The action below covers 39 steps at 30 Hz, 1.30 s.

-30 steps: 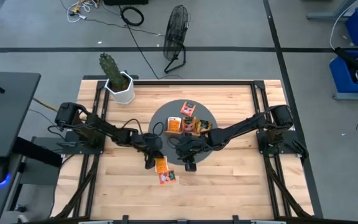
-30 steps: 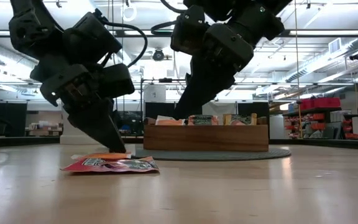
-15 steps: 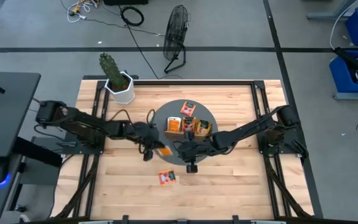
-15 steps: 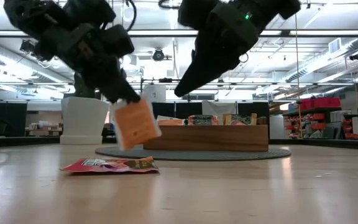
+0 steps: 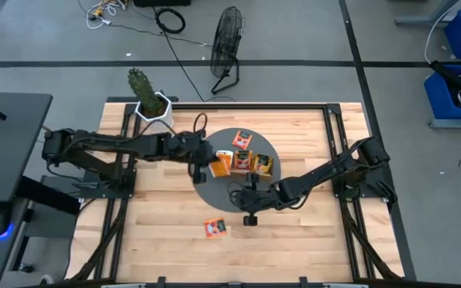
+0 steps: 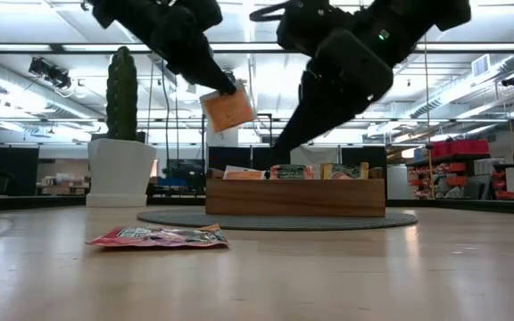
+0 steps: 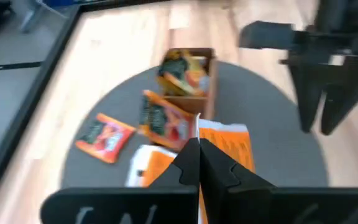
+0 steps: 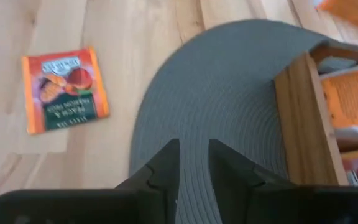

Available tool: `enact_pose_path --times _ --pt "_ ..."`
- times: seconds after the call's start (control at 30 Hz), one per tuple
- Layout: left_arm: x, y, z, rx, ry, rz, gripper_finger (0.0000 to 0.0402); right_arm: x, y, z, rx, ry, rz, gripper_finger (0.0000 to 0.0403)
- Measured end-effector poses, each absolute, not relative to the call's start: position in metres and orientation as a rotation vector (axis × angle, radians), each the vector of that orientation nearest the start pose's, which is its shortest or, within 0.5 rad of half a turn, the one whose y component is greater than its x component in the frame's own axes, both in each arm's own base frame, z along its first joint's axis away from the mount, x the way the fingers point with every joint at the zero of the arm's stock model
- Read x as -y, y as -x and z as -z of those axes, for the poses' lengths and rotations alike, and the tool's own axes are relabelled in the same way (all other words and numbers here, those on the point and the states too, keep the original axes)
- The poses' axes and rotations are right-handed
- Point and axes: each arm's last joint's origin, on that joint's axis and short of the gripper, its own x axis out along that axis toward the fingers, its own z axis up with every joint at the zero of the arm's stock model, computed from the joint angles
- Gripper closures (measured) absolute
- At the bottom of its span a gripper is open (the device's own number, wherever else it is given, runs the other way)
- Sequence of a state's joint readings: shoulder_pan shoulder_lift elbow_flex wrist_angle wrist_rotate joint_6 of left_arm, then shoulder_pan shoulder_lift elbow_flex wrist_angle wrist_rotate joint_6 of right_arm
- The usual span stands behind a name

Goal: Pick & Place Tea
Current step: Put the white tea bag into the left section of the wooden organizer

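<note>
My left gripper is shut on an orange tea sachet, raised above the left end of the wooden tray. The tray stands on a round grey mat and holds several sachets. Another orange sachet lies flat on the table near the near edge. My right gripper hovers over the mat's near rim with a narrow gap between its fingers and nothing in them. My left gripper pinches the sachet between its two fingers at an upper edge near a corner, coming from above and the table's left. The sachet is lifted clear and hangs tilted below the fingertips, over the tray's left end.
A loose orange sachet lies on the mat beyond the tray. A cactus in a white pot stands at the far left corner. Bare wood stretches along the near edge and to the right.
My left gripper has shut on the upper of two sachets lying near the table's middle, lifted it clear and carried it up and toward the far edge, over the tray. The lower sachet has stayed on the table. My right gripper has barely moved.
</note>
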<state>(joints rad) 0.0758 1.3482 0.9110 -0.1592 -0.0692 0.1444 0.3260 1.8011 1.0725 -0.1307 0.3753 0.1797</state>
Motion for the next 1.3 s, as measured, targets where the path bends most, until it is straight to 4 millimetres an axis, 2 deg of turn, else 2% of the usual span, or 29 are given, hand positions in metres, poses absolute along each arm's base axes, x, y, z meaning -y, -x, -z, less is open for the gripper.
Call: enact_pose_path --times 0.23,0.47,0.6,0.93,1.07,1.3 --pt "-0.043 -0.297 -0.261 -0.644 -0.222 -0.152 0.0401 -0.114 -0.343 -0.167 -0.794 0.152 0.164 0.0312" --pt "-0.049 -0.315 -0.224 -0.773 -0.255 -0.13 0.0401 -0.115 -0.341 -0.166 -0.798 0.152 0.201 0.0312" --pt "-0.048 -0.323 -0.209 -0.802 -0.278 -0.133 0.0401 -0.114 -0.34 -0.165 -0.804 0.159 0.219 0.0312" --pt "-0.045 -0.329 -0.198 -0.819 -0.267 -0.125 0.0398 -0.114 -0.34 -0.165 -0.805 0.156 0.235 0.0312" --pt "-0.044 -0.33 -0.199 -0.807 -0.247 -0.134 0.0374 -0.114 -0.34 -0.165 -0.802 0.154 0.235 0.0312" --pt "-0.043 -0.329 -0.197 -0.83 -0.234 -0.132 0.0291 -0.114 -0.34 -0.165 -0.799 0.141 0.24 0.0312"
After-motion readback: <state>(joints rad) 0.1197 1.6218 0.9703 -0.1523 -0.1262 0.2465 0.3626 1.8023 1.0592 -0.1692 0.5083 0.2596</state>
